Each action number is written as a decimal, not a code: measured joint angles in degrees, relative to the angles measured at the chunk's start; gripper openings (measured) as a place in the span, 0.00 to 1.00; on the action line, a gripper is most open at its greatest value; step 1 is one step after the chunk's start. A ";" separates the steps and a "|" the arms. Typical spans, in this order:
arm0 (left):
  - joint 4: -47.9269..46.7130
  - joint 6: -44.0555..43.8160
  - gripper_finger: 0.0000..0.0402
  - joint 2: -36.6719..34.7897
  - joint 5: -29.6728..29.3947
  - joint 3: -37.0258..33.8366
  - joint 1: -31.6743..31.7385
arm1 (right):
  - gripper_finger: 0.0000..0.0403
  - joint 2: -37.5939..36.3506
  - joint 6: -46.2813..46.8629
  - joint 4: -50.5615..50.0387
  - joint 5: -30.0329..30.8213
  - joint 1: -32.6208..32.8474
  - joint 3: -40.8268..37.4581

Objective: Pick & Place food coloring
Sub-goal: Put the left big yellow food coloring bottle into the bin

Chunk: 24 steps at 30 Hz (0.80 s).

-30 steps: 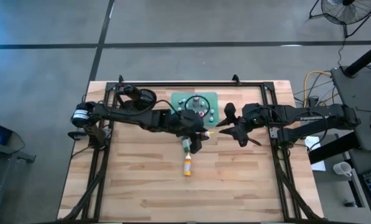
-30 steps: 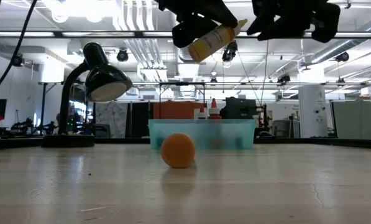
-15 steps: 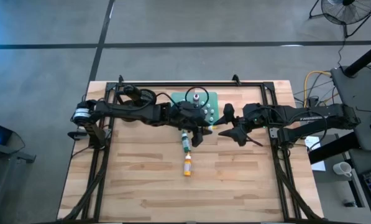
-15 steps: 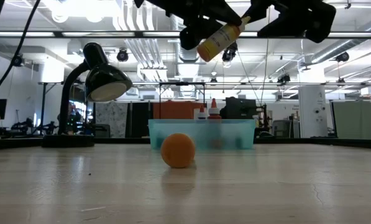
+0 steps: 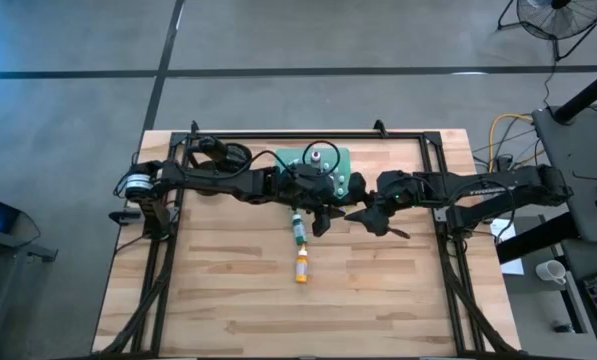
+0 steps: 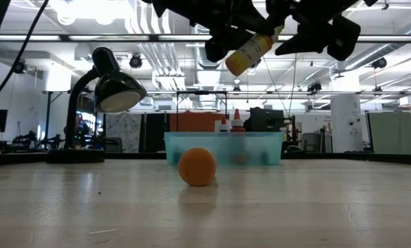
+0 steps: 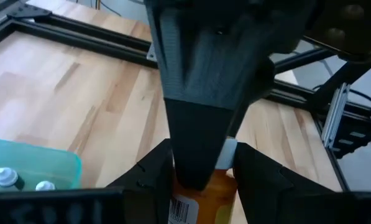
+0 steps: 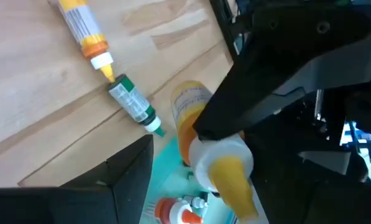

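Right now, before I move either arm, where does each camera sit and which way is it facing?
High: overhead, straight down on the wooden table; both arms show.
Low: table height, level across to the translucent teal tray; arms enter from above.
Left wrist: past the left hand gripping the yellow-orange bottle.
Right wrist: past the right arm's own dark finger at the green bottle lying on the table.
Shared: every view but the high one shows the held bottle.

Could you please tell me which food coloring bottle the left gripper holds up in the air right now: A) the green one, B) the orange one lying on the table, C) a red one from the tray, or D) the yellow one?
D: the left gripper is shut on the yellow bottle, raised above the table; the green bottle and orange bottle lie on the wood.
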 joint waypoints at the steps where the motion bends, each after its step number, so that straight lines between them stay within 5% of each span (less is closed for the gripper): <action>1: -0.41 0.06 0.30 0.00 0.00 0.00 0.00 | 0.60 0.12 -0.10 0.05 0.39 0.08 0.00; 24: -4.31 0.15 0.30 0.09 1.08 -0.07 1.08 | 0.41 2.46 -0.72 2.89 1.08 0.14 -0.04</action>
